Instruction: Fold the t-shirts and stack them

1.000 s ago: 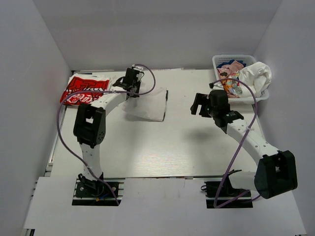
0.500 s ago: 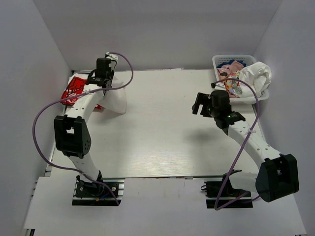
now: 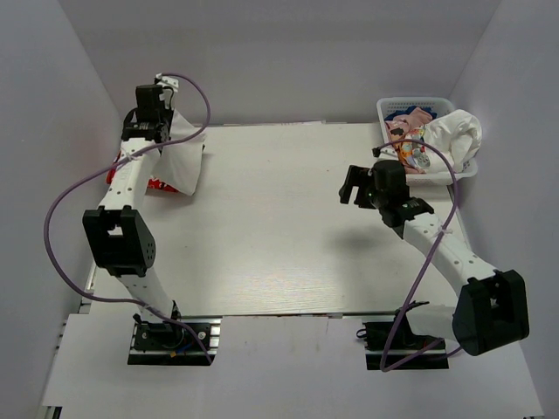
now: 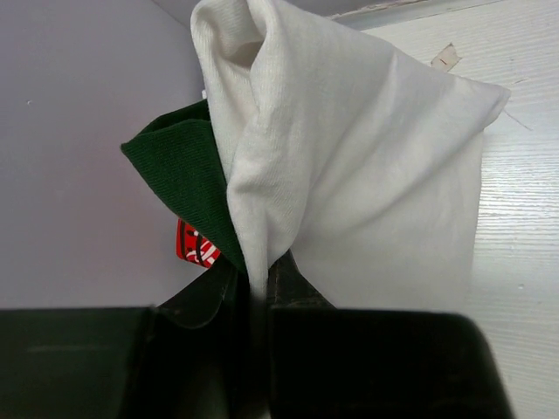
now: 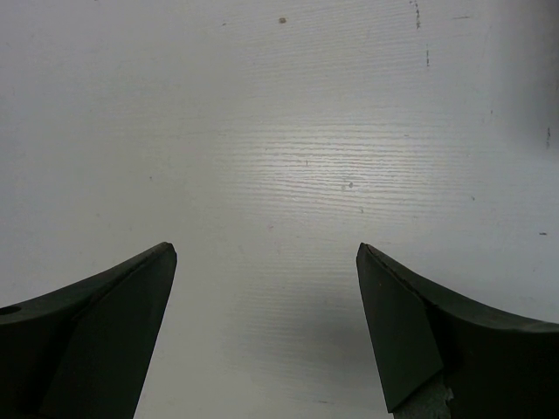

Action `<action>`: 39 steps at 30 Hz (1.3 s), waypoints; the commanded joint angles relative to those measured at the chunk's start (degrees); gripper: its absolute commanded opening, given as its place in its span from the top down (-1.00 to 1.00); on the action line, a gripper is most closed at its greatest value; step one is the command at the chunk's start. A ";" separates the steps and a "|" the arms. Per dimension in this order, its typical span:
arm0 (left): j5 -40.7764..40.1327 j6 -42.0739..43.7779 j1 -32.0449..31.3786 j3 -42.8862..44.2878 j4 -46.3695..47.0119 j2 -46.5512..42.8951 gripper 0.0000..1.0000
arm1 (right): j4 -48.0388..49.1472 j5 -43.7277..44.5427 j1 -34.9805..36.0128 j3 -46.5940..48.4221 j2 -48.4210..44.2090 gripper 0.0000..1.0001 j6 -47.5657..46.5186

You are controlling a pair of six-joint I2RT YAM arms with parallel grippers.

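Left wrist view: your left gripper pinched the folded white t-shirt, which hung over the red-and-white tee at the far-left corner of the table. You likely needed to lower it squarely, edges matched, before releasing. Your right gripper hovered wide open, empty.

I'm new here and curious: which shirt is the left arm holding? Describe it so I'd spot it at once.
Look to the far left corner of the table, by the wall. There the left gripper pinches a white t-shirt that hangs in folds. It is white with a dark green part, unlike the red-and-white printed t-shirt behind it.
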 commanded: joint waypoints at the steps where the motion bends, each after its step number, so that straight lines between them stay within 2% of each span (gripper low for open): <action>1: 2.74 0.60 2.33 3.83 2.59 -1.89 1.00 | 2.51 -1.00 -0.15 2.23 1.53 -0.79 -0.21; 6: 4.42 0.60 6.36 6.63 3.91 1.45 1.00 | 2.43 -2.41 -0.06 3.90 3.90 -0.79 -0.21; 15: 11.27 2.18 13.31 13.58 6.38 13.83 1.00 | 1.19 -3.82 0.03 7.68 7.68 -0.79 -0.39; 18: 11.27 1.57 14.98 17.71 5.68 18.13 1.00 | 0.49 -3.30 0.12 8.82 8.30 -0.79 -0.56; 27: 9.35 -2.03 18.24 19.39 6.82 20.61 1.00 | 0.31 -4.52 0.21 10.14 10.05 -0.79 -0.91; 28: 9.34 -2.65 18.24 19.39 6.82 20.61 0.95 | 0.49 -4.70 0.12 10.23 10.32 -0.79 -1.00; 29: 9.34 -3.18 18.24 19.39 6.82 20.61 0.85 | 0.49 -5.31 0.12 10.23 10.49 -0.79 -1.09; 31: 8.55 -4.58 18.76 19.39 6.12 20.61 0.51 | 0.23 -5.75 0.12 10.67 10.67 -0.79 -1.09; 32: 8.55 -5.11 18.77 18.60 6.12 19.74 -0.25 | 0.23 -6.01 0.12 10.75 10.58 -0.79 -1.00; 33: 9.24 -6.16 18.77 16.77 6.12 19.74 -0.70 | -0.03 -5.84 0.29 10.84 10.41 -0.79 -1.00; 34: 8.73 -6.69 18.77 16.23 6.12 18.95 -0.99 | -0.12 -6.10 0.03 10.84 10.32 -0.79 -1.44; 39: 5.13 -13.87 18.77 19.28 1.12 18.94 -1.00 | -3.28 -3.56 0.21 13.04 10.76 -0.79 -2.05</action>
